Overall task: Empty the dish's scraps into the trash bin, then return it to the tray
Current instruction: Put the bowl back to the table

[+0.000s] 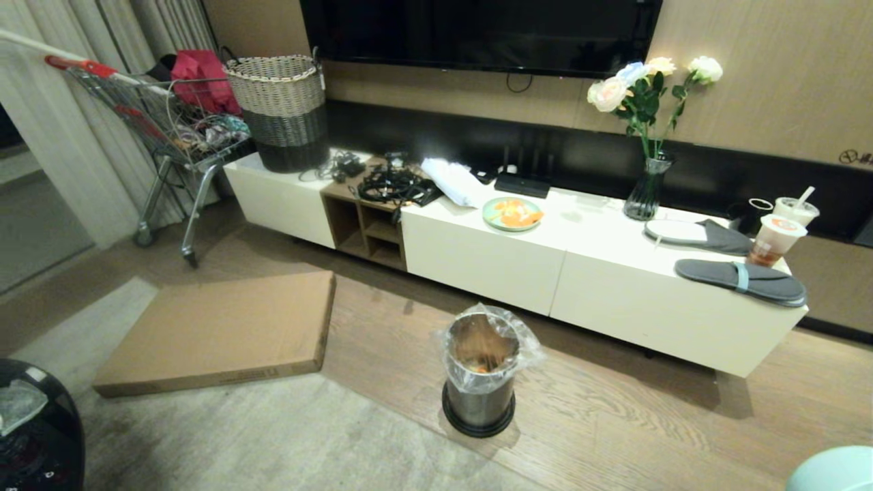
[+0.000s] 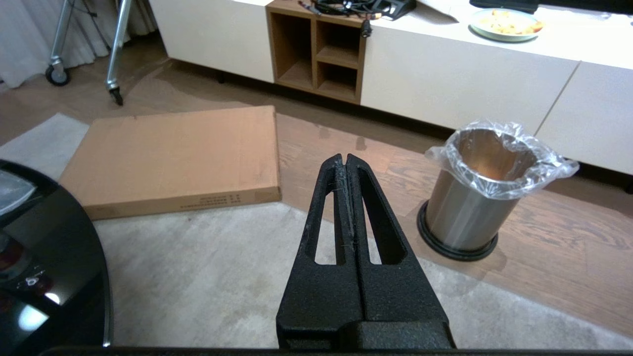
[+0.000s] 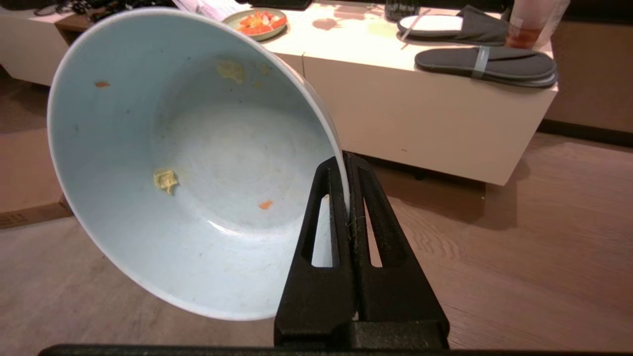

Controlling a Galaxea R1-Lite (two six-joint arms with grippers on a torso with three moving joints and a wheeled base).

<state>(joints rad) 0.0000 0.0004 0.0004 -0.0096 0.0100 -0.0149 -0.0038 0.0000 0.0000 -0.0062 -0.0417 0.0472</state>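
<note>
The right gripper [image 3: 346, 165] pinched the rim of the bowl [image 3: 188, 163], tipped, scraps [image 3: 165, 180] clinging inside. Such a thin hold could slip. The left gripper [image 2: 344, 163] hung closed, empty, the bin [image 2: 482, 193] beyond its fingertips.

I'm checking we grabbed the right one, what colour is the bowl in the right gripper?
Pale blue-white bowl, clearest in the right wrist view.
</note>
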